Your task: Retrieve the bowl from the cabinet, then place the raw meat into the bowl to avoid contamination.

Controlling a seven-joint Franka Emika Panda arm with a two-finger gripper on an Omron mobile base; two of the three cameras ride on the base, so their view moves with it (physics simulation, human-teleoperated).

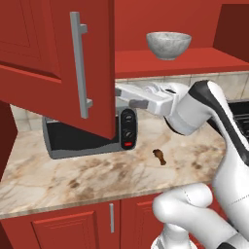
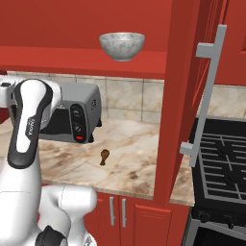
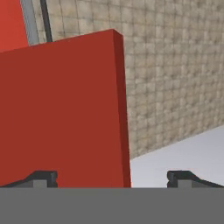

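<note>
Cabinet open, bowl on shelf, gripper empty.
The bowl (image 1: pixel 168 45) is seen upright on the cabinet (image 1: pixel 58 58) shelf, upper right of centre in the left base view. The raw meat (image 1: pixel 159 155) lies on the counter (image 1: pixel 73 170), right of the toaster oven (image 1: pixel 92 136). The gripper (image 3: pixel 112 178) fingers are spread wide, nothing between them, at the door edge.
</note>
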